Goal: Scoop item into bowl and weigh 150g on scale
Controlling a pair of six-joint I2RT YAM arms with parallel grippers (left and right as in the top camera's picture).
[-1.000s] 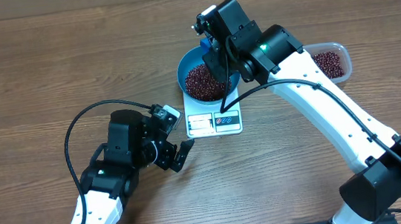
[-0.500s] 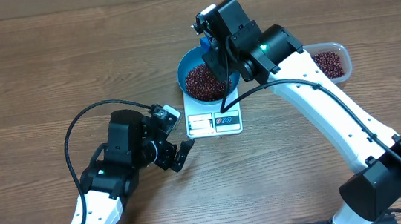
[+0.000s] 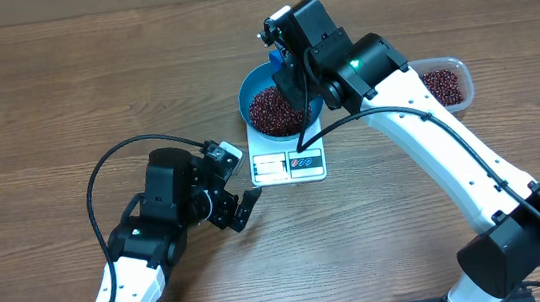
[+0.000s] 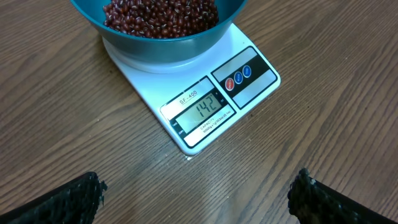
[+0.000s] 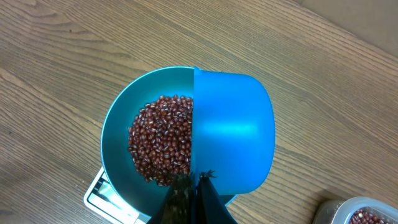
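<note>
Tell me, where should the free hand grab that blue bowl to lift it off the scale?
Probably the thin rim of the bowl, on its near left side, coming down from above. It looks too wide to span, beans fill the middle, and the scoop in the right hand hangs over the far side.

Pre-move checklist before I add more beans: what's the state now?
1. Target weight reached: scale shows 142, short of 150. Not ok.
2. Bowl seated on the scale: ok.
3. Scoop gripped by right gripper, over the bowl: ok.
4. Beans left in the scoop: only its outside shows. Cannot tell.
5. Tub holds beans for a refill: ok.
6. Left gripper open, empty, off the scale: ok.
</note>
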